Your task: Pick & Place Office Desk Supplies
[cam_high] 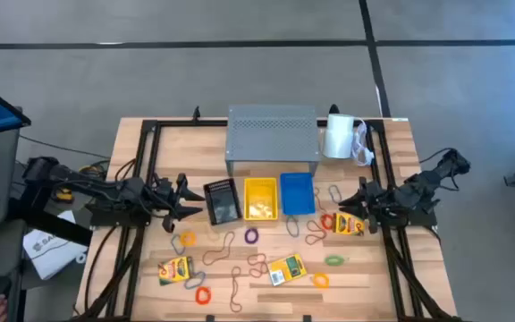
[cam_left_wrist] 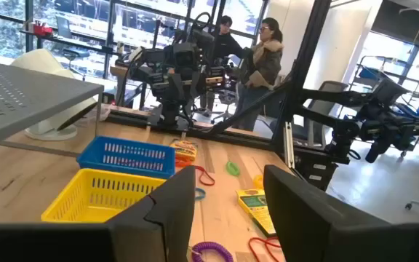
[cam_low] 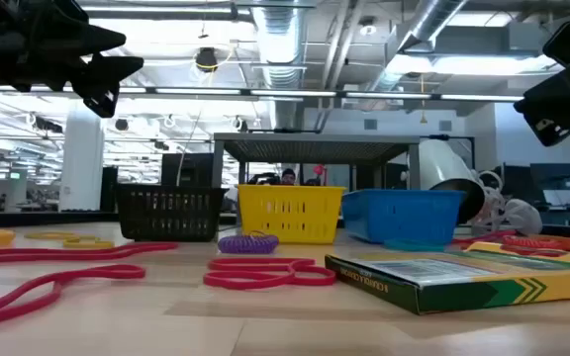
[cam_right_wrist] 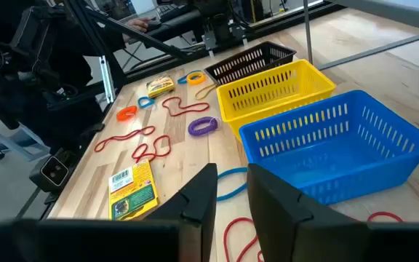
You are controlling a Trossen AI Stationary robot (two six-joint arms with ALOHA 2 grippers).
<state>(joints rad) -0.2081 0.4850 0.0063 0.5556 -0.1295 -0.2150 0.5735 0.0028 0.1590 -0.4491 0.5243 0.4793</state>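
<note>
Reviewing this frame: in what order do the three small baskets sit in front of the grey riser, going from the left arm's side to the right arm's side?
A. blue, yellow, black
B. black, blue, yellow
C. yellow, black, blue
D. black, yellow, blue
D: the high view shows the black basket nearest the left arm, the yellow basket in the middle and the blue basket nearest the right arm.

crayon boxes (cam_high: pixel 175 268): three, flat | rubber bands (cam_high: pixel 256 263): scattered, seemingly loose

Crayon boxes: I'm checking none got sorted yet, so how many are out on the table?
3: one crayon box front left, one front centre, one right, by the right end effector. Any inside the baskets would be visible.
</note>
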